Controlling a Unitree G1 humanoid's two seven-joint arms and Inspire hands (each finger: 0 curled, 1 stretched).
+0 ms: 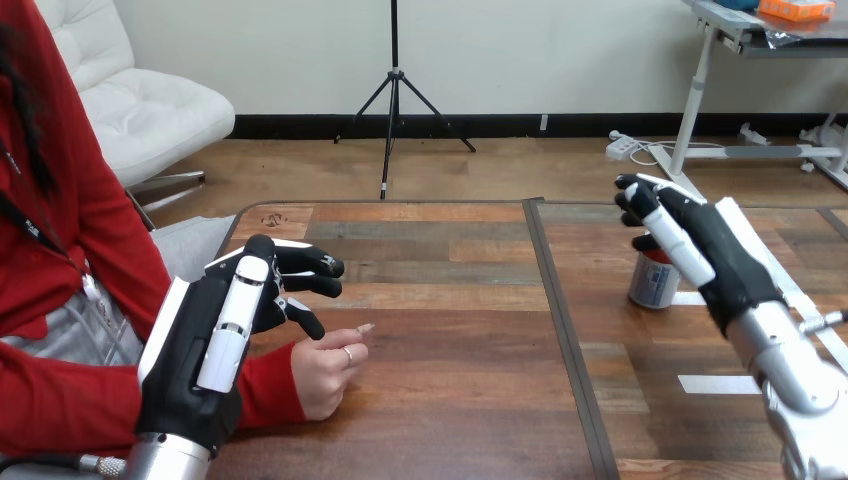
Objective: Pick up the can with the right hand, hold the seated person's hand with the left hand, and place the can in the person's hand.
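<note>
A small can (652, 284), white with a red top, stands upright on the right half of the table. My right hand (700, 248) hovers just over it and hides its upper right part; the fingers (640, 200) reach past it to the upper left, relaxed and not closed on it. The person's hand (325, 372) rests loosely curled on the table at the left, a red sleeve behind it. My left hand (215, 335) is raised beside and above that wrist, its fingers (305, 268) spread and lightly bent, apart from the person's hand.
A dark seam (560, 330) splits the wooden table into two halves. A piece of white tape (716, 384) lies on the right half, and a long white strip (775, 265) runs along behind my right arm. The person sits close at the left edge.
</note>
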